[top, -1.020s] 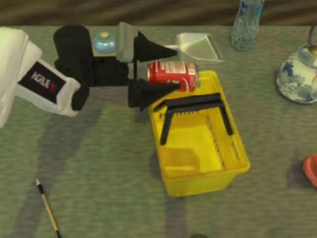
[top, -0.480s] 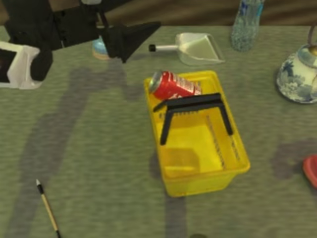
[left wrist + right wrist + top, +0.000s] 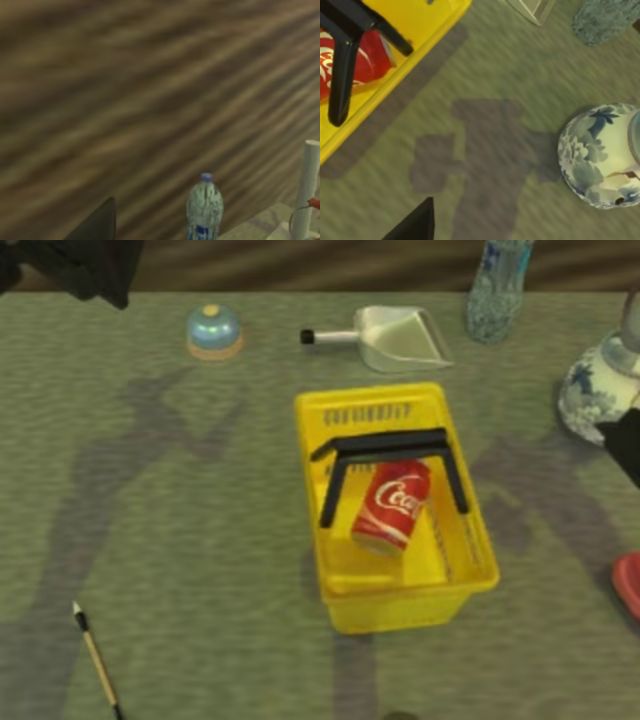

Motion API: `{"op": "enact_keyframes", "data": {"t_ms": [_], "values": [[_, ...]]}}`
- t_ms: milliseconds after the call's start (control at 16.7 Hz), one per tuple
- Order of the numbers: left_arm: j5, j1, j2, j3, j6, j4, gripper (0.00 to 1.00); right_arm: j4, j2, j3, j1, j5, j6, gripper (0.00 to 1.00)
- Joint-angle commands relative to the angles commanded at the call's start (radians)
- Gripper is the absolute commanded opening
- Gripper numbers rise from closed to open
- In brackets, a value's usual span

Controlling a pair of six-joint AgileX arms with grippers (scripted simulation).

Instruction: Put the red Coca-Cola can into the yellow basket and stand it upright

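The red Coca-Cola can point(image 3: 392, 504) lies on its side inside the yellow basket point(image 3: 398, 612), just in front of the black handles point(image 3: 385, 446), its white script facing up. No gripper touches it. My left gripper point(image 3: 95, 268) is up at the far left corner of the table, well away from the basket; its wrist view shows one dark finger point(image 3: 98, 225) with nothing by it. My right gripper point(image 3: 626, 444) shows at the right edge beside the teapot. In the right wrist view, one finger point(image 3: 416, 224) hangs over bare cloth, with the basket point(image 3: 427, 25) and can point(image 3: 367, 62) farther off.
A grey dustpan point(image 3: 395, 338) and a small bell point(image 3: 213, 331) lie behind the basket. A water bottle point(image 3: 497, 285) stands at the back right, a blue-and-white teapot point(image 3: 598, 390) at the right edge, a red dish point(image 3: 630, 582) below it. A brush point(image 3: 97, 660) lies front left.
The can dropped from the basket's far rim onto its floor and lies there. My left arm pulled back up to the far left corner. My right gripper has come in at the right edge.
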Motion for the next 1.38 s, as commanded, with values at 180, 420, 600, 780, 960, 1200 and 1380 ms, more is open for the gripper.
{"op": "enact_keyframes", "data": {"t_ms": [180,420,600,780,960,1200,1380], "values": [[-0.166,0.038,-0.317,-0.186,-0.005,-0.148,1.00,-0.180,0.279,0.267,0.080,0.001,-0.131,1.00],[-0.368,0.077,-0.704,-0.432,0.015,-0.330,1.00,-0.399,0.618,0.591,0.177,0.001,-0.291,1.00],[-0.495,0.098,-0.954,-0.596,0.045,-0.441,1.00,-0.536,0.832,0.795,0.239,0.001,-0.392,1.00],[-0.592,0.111,-1.138,-0.726,0.078,-0.523,1.00,-0.643,0.997,0.953,0.287,0.001,-0.470,1.00],[-0.658,0.118,-1.250,-0.813,0.105,-0.574,1.00,-0.713,1.106,1.057,0.318,0.001,-0.521,1.00],[-0.681,0.120,-1.287,-0.844,0.115,-0.591,1.00,-0.737,1.142,1.091,0.328,0.001,-0.538,1.00],[-0.681,0.120,-1.287,-0.844,0.115,-0.591,1.00,-0.734,1.140,1.089,0.323,0.001,-0.537,1.00]]}}
